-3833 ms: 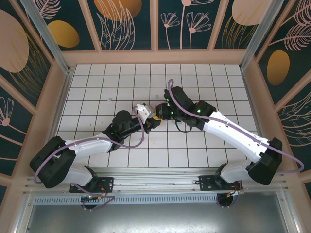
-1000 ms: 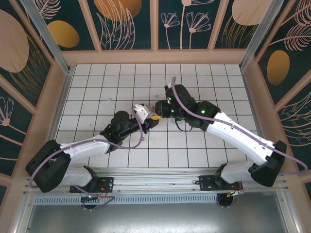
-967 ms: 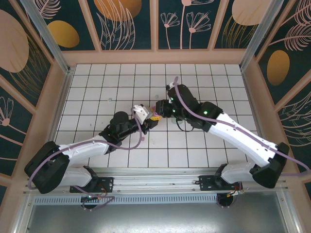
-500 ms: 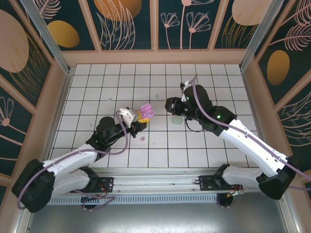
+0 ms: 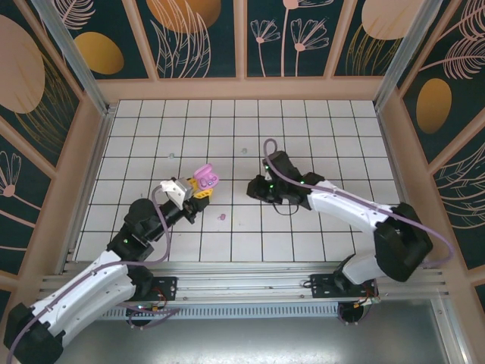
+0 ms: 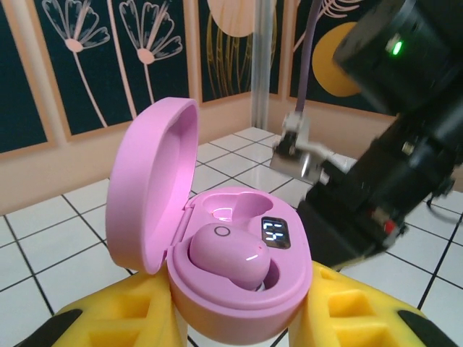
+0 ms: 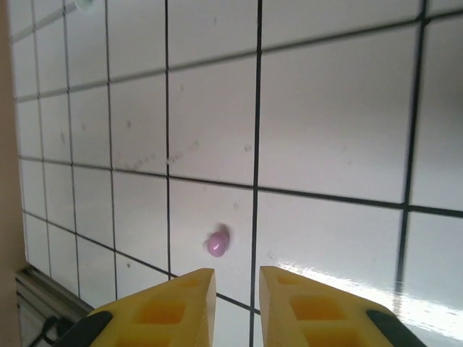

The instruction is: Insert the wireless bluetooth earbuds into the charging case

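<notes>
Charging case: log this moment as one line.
left claw: shut on open charging case | seated: one pink earbud | loose: second pink earbud on tile | right claw: open, empty, near it

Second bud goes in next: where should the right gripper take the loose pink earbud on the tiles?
Pinch the small pink earbud across its rounded sides, right gripper coming straight down: it lies low on the white tiled floor, so side approaches likely fail.
</notes>
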